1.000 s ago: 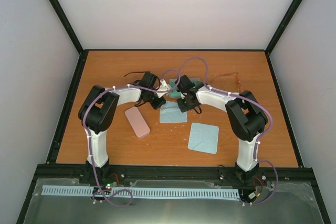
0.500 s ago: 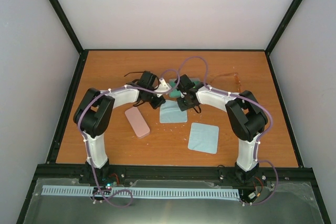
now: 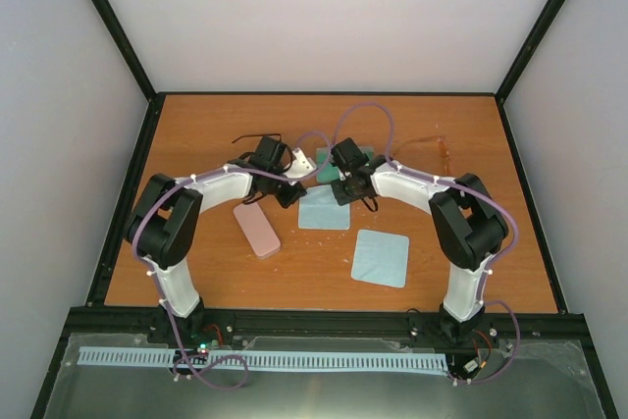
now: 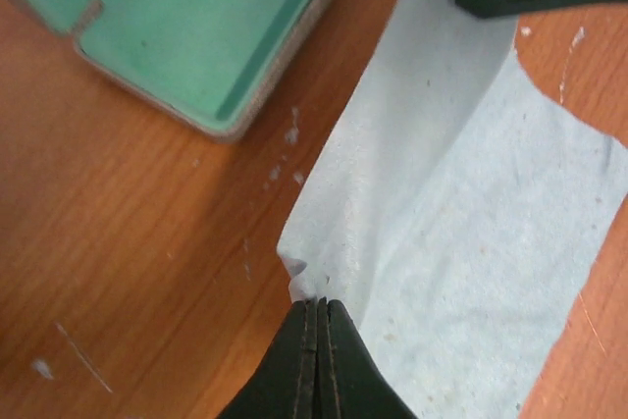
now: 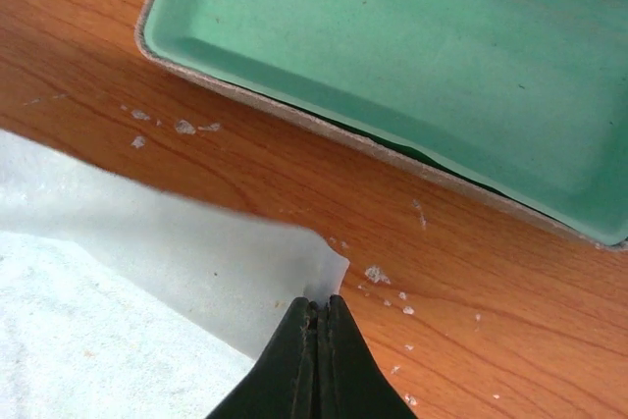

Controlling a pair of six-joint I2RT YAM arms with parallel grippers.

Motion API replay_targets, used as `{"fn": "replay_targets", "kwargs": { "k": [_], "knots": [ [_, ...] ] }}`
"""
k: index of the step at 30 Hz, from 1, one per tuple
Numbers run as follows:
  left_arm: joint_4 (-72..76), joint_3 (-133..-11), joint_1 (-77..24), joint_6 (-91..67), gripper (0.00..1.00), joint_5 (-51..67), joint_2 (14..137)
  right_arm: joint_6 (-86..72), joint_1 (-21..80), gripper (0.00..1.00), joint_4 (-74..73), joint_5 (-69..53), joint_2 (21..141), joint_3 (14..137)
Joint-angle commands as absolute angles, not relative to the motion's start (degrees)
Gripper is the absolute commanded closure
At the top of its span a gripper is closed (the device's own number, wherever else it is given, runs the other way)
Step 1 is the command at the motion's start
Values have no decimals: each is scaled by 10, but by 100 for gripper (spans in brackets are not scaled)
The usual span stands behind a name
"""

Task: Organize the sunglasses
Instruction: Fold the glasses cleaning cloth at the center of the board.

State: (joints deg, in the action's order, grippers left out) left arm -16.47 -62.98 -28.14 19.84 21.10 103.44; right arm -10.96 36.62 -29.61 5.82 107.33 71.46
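The black sunglasses lie at the back left of the table. The reddish-brown sunglasses lie at the back right. Neither gripper is near the reddish-brown pair. My left gripper is shut on the far left corner of a pale blue cloth. The left wrist view shows its jaws pinching that cloth. My right gripper is shut on the far right corner of the same cloth, as the right wrist view shows on the cloth.
An open case with a green lining lies just behind the cloth; it also shows in the left wrist view and the right wrist view. A pink case lies at the left. A second blue cloth lies nearer the front.
The left arm's elbow has swung out to the left and both grippers have shifted slightly toward the back, still pinching the cloth's far corners.
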Motion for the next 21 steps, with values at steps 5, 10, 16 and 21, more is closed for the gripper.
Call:
{"fn": "replay_targets", "kwargs": {
  "k": [5, 10, 16, 21],
  "knots": [
    [-154, -601, -287, 192, 100, 231, 994, -114, 366, 97, -266, 52, 1036, 680],
    [-156, -598, -289, 190, 100, 240, 986, -114, 366, 97, -263, 35, 1034, 665],
    [-161, -588, -297, 191, 99, 247, 980, -114, 366, 97, -259, 17, 1022, 644],
    [-160, -576, -306, 192, 100, 251, 976, -112, 366, 97, -251, -2, 1015, 630]
  ]
}}
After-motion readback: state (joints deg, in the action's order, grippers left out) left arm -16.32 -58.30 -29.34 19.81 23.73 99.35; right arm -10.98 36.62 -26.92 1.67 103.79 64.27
